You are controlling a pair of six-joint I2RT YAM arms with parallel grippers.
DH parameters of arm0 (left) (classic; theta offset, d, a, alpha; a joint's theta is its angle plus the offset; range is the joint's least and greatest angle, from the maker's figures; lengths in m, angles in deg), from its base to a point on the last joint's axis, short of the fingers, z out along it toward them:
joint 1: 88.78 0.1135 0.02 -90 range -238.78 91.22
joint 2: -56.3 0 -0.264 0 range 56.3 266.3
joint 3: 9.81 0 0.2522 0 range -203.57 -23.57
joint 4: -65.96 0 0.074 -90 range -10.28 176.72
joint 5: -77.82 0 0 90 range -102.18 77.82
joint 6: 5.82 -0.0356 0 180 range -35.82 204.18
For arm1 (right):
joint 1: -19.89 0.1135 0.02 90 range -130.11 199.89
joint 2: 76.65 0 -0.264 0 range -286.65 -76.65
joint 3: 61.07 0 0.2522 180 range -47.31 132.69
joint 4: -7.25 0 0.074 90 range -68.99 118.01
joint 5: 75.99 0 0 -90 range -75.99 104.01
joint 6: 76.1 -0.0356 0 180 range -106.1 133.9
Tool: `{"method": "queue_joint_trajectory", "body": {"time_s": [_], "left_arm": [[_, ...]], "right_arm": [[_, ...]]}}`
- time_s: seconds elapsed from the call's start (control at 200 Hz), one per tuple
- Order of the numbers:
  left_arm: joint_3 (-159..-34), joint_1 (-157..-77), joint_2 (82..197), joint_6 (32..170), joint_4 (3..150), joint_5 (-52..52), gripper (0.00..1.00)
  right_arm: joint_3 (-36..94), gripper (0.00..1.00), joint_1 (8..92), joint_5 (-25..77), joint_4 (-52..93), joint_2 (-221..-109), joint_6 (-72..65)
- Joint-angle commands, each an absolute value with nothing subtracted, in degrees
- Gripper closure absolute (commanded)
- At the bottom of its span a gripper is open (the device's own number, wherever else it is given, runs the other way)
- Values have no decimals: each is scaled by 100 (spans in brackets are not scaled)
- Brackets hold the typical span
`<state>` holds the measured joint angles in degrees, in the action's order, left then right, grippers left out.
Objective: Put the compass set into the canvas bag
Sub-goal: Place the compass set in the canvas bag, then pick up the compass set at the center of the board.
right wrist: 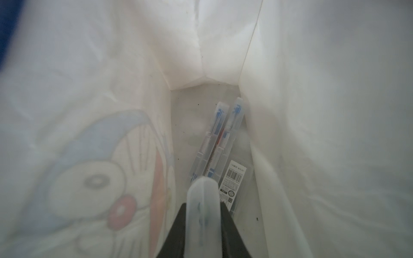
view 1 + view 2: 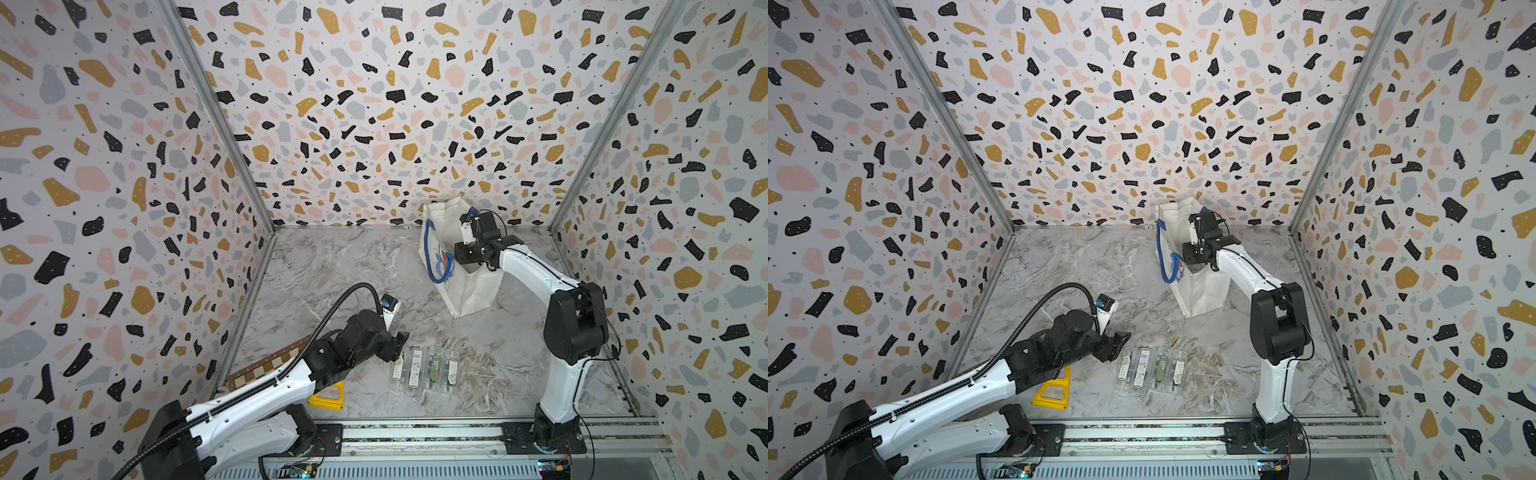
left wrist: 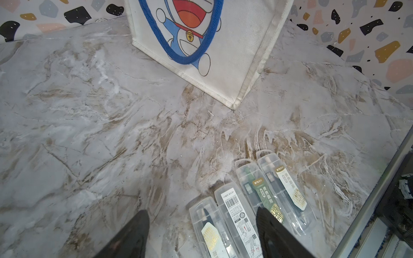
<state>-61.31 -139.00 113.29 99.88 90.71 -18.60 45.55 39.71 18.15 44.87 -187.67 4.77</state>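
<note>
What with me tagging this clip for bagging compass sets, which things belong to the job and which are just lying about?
Job: canvas bag; four compass cases on the table; held case in the right gripper, inside the bag; bagged cases; open left gripper.
Lying about: yellow plastic frame; chequered board.

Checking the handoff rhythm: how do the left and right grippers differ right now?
The left gripper is open and empty; the right gripper is shut on a clear compass case. The left hangs by the row of cases on the table; the right reaches into the canvas bag. Both are black.
</note>
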Motion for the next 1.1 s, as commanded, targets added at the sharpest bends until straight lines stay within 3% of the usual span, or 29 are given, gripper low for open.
{"method": "queue_joint_trajectory", "body": {"time_s": [0.0,0.32,0.446,0.696,0.906,1.096], "left_arm": [[-6213,-13892,11384,9994,8979,-1790,24],[-6242,-13892,11518,10145,9177,-1947,24],[-6264,-13897,11557,10147,9190,-1982,23],[-6459,-13893,11686,10250,9785,-2111,22],[-6678,-13896,11883,10673,10681,-1933,23],[-6715,-13939,12291,11284,11044,-1309,24]], "right_arm": [[4688,100,3940,1925,4584,-18684,501],[4799,54,3940,1964,4620,-18686,486],[5063,44,3940,1945,4700,-18555,479],[5167,37,4193,1793,4495,-17478,463],[2982,31,5083,1779,2546,-15845,676],[1378,31,6097,1835,1299,-15333,776]]}}
